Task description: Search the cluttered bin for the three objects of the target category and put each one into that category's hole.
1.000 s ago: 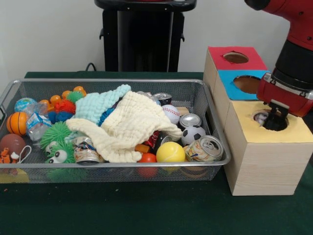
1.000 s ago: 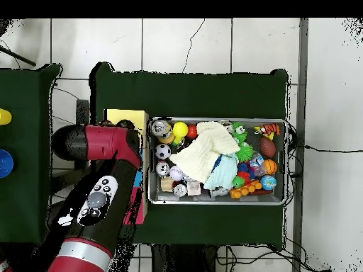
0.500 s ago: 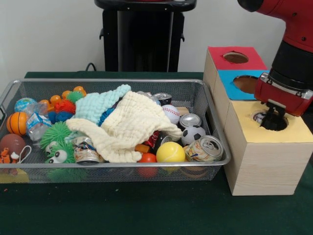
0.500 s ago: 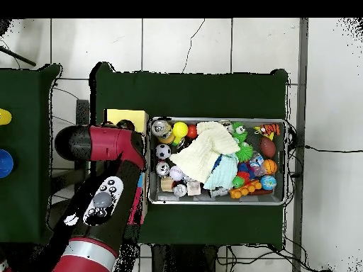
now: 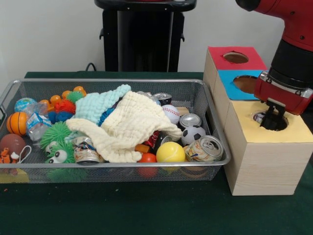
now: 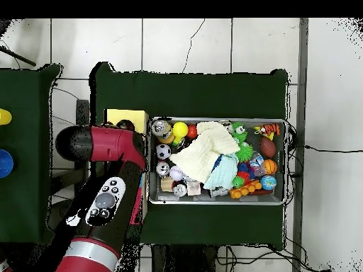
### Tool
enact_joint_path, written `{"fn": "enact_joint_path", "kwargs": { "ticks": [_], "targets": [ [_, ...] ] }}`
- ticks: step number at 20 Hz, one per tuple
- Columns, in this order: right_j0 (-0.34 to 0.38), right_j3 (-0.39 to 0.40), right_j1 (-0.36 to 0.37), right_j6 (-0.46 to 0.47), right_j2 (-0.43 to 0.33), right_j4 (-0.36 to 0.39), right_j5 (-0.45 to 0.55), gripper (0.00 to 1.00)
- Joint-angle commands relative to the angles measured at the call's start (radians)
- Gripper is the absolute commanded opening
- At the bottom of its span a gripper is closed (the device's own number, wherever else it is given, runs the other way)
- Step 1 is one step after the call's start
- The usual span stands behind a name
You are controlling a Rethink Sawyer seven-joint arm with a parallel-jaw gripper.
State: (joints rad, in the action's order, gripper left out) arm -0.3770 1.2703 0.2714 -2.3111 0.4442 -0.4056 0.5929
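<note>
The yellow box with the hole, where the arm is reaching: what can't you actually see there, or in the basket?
- Front view: the end effector dips into the yellow box's hole; open, shut or holding something cannot be told.
- Overhead view: the red arm covers the boxes almost entirely.
- Front view: the cream cloth and teal cloth hide whatever lies beneath them in the wire basket.
</note>
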Motion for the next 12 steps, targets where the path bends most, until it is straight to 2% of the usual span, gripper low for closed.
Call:
{"fn": "enact_joint_path", "kwargs": {
  "ticks": [1, 12],
  "targets": [
    [0.029, 0.118, -0.037, -0.150, -0.145, -0.018, 0.105, 0.00],
    [0.036, 0.107, -0.008, -0.147, -0.140, -0.012, 0.186, 0.00]
  ]
}}
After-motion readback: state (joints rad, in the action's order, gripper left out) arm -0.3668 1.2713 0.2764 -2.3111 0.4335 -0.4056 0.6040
